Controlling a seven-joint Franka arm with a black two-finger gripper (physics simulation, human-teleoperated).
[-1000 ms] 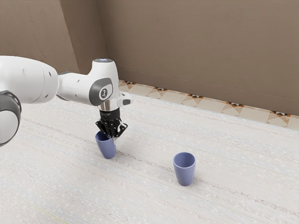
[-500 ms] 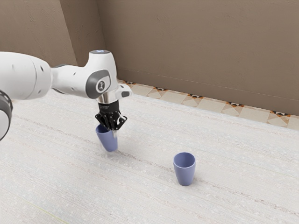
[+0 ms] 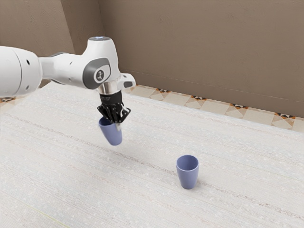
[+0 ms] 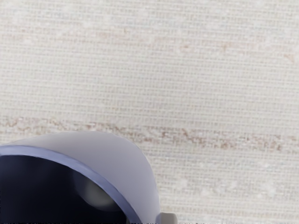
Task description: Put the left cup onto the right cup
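Wrist view first: just under the hand sits the left cup (image 4: 100, 161), its dark blue rim and shadowed inside up close, with the pale woven table (image 4: 196, 70) spread out beyond it

Exterior view, from the front of the table backward: the right cup (image 3: 187, 172) stands upright on the table (image 3: 247, 190), mouth up, nothing touching it. Farther back and toward the exterior view's left, well apart from it, the left cup (image 3: 110, 132) hangs in the air clear of the tabletop, tilted so its base leans toward the exterior view's right. The black gripper (image 3: 115, 118) points down onto its rim, fingers drawn close together and pinching the cup's wall from both sides. The white arm (image 3: 57, 71) reaches in from the exterior view's left. Behind the table runs a patterned floor strip (image 3: 213, 105), then the brown wall (image 3: 213, 42)
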